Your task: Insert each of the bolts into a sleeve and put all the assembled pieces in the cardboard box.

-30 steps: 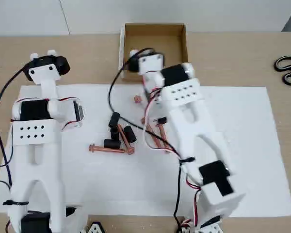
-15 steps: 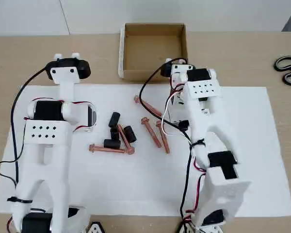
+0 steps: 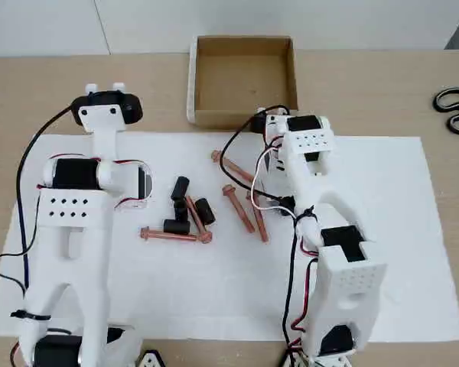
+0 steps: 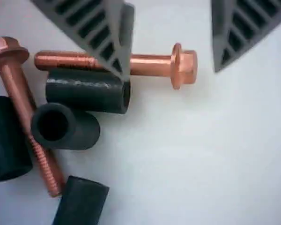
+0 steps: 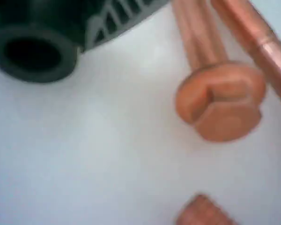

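Closest to the lens, the left gripper (image 4: 170, 72) hangs with its fingers (image 4: 98, 28) spread wide above a copper bolt (image 4: 152, 64) that lies flat on the white sheet (image 4: 215, 154). A black sleeve (image 4: 86, 90) lies along that bolt and touches it. A second sleeve (image 4: 63, 126) rests against the first with its bore toward the camera, touching another bolt (image 4: 18, 112).

By the right gripper (image 5: 117, 18), a bolt head (image 5: 220, 101) sits on the sheet near a dark sleeve (image 5: 33, 51) seen end-on. Whether this gripper is wide, narrow or holding that sleeve, I cannot tell.

From above, both arms rise from the lower edge of the frame, the left arm (image 3: 69, 214) at the left and the right arm (image 3: 310, 153) right of centre. Between them, mid-frame, sleeves (image 3: 176, 226) and two bolts (image 3: 168, 235) are bunched together, and three more bolts (image 3: 240, 209) lie just to their right.

Farther back, at upper centre, the cardboard box (image 3: 214, 118) stands open on the table (image 3: 367, 84). Scissors (image 3: 455, 107) lie at the right edge.
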You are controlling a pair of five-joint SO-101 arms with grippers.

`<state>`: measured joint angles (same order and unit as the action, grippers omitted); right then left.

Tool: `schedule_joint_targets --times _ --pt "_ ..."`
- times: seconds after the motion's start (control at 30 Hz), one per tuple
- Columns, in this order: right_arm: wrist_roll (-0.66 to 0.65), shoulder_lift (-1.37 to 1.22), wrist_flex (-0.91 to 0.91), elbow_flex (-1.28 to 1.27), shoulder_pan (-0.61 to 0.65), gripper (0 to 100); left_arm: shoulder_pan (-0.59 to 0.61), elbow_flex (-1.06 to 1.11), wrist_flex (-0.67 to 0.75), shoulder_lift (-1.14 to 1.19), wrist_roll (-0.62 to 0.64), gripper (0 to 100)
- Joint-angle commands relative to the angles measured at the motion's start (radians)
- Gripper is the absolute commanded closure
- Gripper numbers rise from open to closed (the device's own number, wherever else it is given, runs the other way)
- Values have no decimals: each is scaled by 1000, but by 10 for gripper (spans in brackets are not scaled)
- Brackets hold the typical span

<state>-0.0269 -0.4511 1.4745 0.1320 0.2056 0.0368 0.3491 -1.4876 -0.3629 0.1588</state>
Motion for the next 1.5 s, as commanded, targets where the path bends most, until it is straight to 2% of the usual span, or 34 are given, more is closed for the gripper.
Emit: schedule_joint_targets --times 0.0,0.17,0.6,0.77,0.8,1.0,1.1,1.2,1.33,1.47 --pt "-3 -4 -8 5 -7 911 0 -4 -2 -38 -11 889" --pt "-9 -15 -2 5 -5 854 -5 -4 0 -37 -12 889" --pt "-9 -16 -24 0 -1 857 -5 -4 2 -34 -12 889" --pt "-9 -16 -35 0 -2 998 -5 -4 0 -34 -12 889" --pt "-9 -16 -33 0 -4 991 -5 -4 0 -34 -12 889" --pt "-9 50 119 123 -19 995 -6 -4 -20 -31 -15 889" --pt "-9 148 228 230 -30 995 -52 -7 -68 -29 -58 889" --pt "-12 243 245 253 -39 995 -86 -18 -80 -29 -64 889" --pt "-26 338 259 252 -71 995 -94 -148 -106 23 -60 889" --pt "-26 397 259 252 -142 995 -95 -394 -192 207 11 889"
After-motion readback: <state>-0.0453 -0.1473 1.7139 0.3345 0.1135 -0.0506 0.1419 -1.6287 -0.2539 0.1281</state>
